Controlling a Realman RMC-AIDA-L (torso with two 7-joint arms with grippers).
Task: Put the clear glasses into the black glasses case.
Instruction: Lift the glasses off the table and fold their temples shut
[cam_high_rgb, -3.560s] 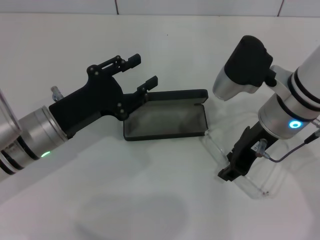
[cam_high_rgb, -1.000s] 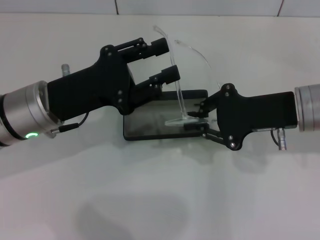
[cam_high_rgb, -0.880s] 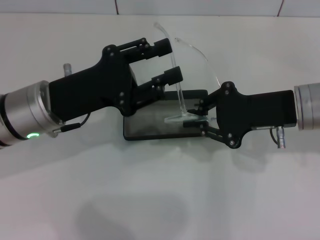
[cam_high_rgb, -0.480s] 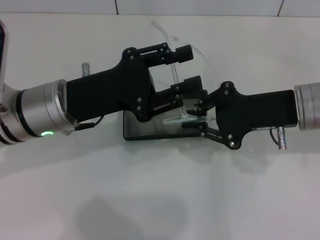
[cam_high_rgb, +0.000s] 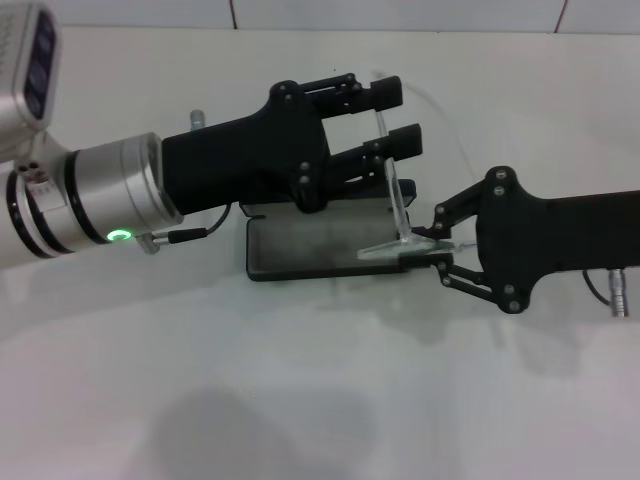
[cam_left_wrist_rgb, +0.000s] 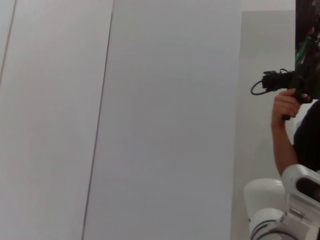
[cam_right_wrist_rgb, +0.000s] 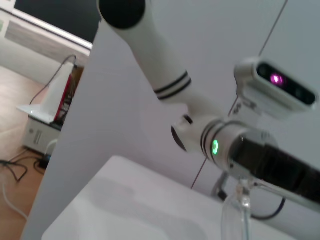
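White tabletop, bare and evenly lit, with a tiled wall edge behind it. Landmark: black glasses case (cam_high_rgb: 330, 243), lying open and flat, grey lining up. Clear glasses (cam_high_rgb: 400, 215) stand tilted over the case's right end, the lens front pinched by the right gripper (cam_high_rgb: 432, 243), whose fingers are closed on it just beside that end. Left gripper (cam_high_rgb: 388, 118) reaches over the case's far edge with its two fingers spread, the upper part of the frame passing between them; contact cannot be told. Judgement: the step is folding an arm of the glasses with the left gripper while the right holds them up. Done well, the left gripper folds the upright part slowly while the right keeps the lens front steady. Glasses look colourless, thin, glossy and springy; likely to slip or flex under pressure.
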